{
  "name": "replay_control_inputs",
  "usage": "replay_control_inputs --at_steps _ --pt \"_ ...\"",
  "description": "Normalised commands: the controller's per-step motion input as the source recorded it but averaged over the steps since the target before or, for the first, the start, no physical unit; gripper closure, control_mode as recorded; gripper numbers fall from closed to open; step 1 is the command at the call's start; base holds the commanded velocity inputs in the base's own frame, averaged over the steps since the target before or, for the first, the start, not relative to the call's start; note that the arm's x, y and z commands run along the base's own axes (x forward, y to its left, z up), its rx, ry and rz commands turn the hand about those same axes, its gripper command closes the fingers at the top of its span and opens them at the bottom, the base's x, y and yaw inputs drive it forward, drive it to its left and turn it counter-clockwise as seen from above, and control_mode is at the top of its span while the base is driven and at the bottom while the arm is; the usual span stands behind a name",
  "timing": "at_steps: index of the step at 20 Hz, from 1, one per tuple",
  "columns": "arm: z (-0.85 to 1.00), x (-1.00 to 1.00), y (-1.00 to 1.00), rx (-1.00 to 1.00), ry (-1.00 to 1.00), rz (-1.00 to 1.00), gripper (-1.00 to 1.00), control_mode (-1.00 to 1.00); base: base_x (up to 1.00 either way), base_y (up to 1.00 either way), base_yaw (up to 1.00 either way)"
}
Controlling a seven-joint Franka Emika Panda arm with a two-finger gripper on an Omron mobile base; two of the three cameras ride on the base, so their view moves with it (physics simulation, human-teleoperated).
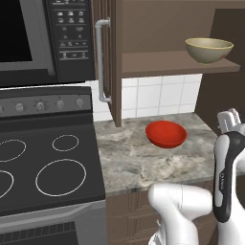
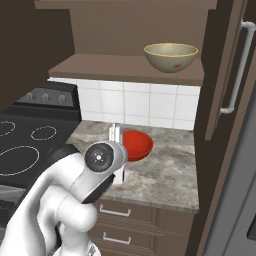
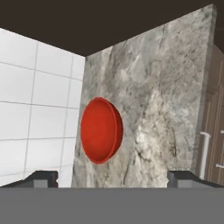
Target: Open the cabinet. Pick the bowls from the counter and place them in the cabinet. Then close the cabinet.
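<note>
Left base view: the beige bowl [image 1: 209,50] is seen on the shelf of the open cabinet [image 1: 179,62], and the red bowl [image 1: 166,134] on the counter [image 1: 129,158]. In the hand view the gripper [image 3: 112,178] is spread wide, empty, apart from the red bowl.

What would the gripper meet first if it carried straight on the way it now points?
Most likely the red bowl on the counter. In the hand view the open gripper has the bowl just left of centre between its fingers, with nothing nearer in between, though depth is hard to judge.
</note>
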Motion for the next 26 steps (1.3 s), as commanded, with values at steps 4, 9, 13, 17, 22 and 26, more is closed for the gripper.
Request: replay_control_inputs --at_steps 4,9,13,17,22,26 --pt "-0.34 0.15 0.29 0.00 -0.09 0.09 -1.00 -1.00 0.00 0.00 0.00" --pt "-0.26 0.24 0.25 0.00 -0.01 0.06 -1.00 -1.00 0.00 0.00 0.00" --pt "-0.29 0.23 0.06 0.02 0.00 0.05 -1.00 -1.00 0.00 0.00 0.00" --pt "-0.36 0.34 0.02 0.01 -0.02 0.07 -1.00 -1.00 0.00 0.00 0.00" --pt "-0.35 0.52 0.00 0.00 -0.07 0.09 -1.00 -1.00 0.00 0.00 0.00" --pt "-0.24 0.56 0.00 0.00 -0.03 0.09 -1.00 -1.00 0.00 0.00 0.00"
